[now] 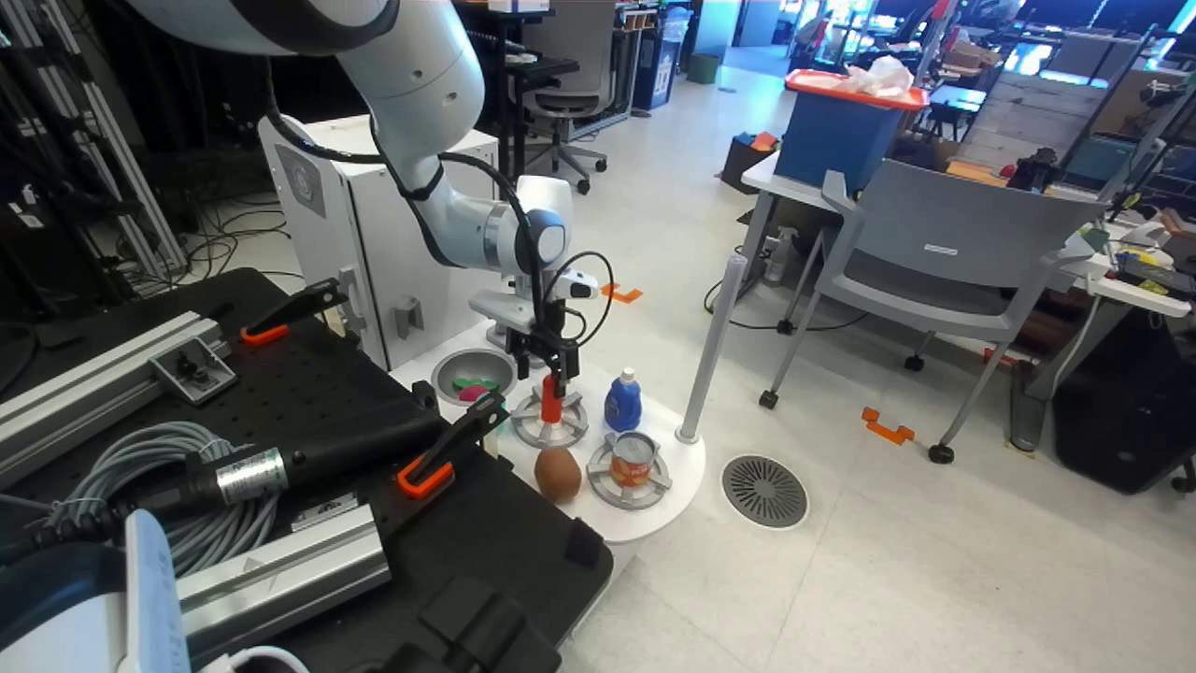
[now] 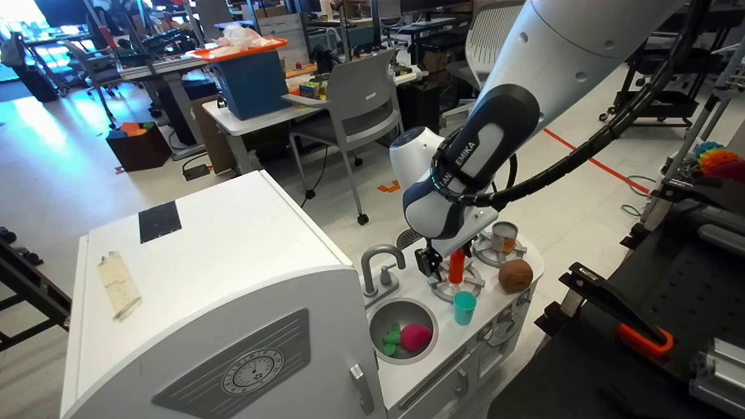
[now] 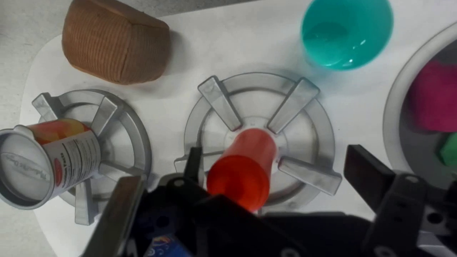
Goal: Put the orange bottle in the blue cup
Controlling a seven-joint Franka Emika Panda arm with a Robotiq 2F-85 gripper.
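One orange bottle (image 3: 242, 169), a smooth red-orange cylinder, stands upright at the middle of one of two grey burners (image 3: 325, 137), both ringed and crossed by flat spokes, on the white bench (image 3: 242, 46). The gripper (image 3: 269, 160) is right over it with the two jaws well apart, the bottle showing between them in the wrist view, close to one; whether they touch, I cannot tell. One turquoise cup (image 3: 346, 32), round and glossy, stands mouth up on the bench near that burner and the sink basin (image 3: 391, 121); an exterior view leaves only a sliver of it past a clamp (image 1: 455, 437), one of two there, black and orange. In the basin lie a rounded magenta piece (image 2: 415, 337) and a green lobed piece (image 2: 393, 336); whether they are joined is unclear. One tin can (image 3: 71, 153) stands on the second burner, and only the wrist view brings out the nutrition panel on its label. Near it lies one brown object (image 3: 116, 41), rounded and plain in both exterior views, while the wrist view shows flat facets and fine corduroy-like ribs. One blue detergent bottle (image 1: 623, 402), white-capped, shows whole in an exterior view, while the wrist view gives just a patch of blue between the gripper's parts. An exterior view shows one curved faucet (image 2: 368, 273) beside the basin.
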